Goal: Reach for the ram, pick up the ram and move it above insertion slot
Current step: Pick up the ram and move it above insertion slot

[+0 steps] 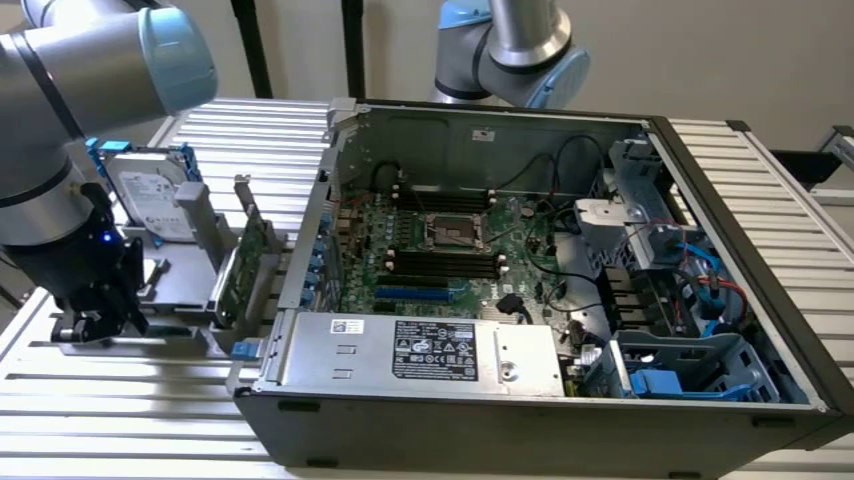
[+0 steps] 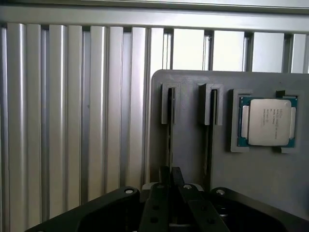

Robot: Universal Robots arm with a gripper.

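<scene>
The ram (image 2: 169, 126) shows edge-on as a thin dark strip, standing in one slot of the grey holder (image 2: 193, 159). My gripper (image 2: 170, 171) is directly over that strip. Its two dark fingers are pressed close together on the strip's near end, and the ram still sits in the slot. In the exterior view my gripper (image 1: 98, 322) hangs low over the grey holder (image 1: 174, 335) at the exterior view's left. It is beside the open computer case (image 1: 534, 400). The black memory slots (image 1: 441, 265) lie on the green motherboard inside the case.
A second holder slot (image 2: 209, 121) holds another thin edge-on strip, with a processor chip (image 2: 268, 123) set beside it. A silver hard drive with blue rails (image 1: 151, 192) and an upright green expansion card (image 1: 240, 272) stand between my arm and the case. A second arm's base (image 1: 514, 50) rises behind it.
</scene>
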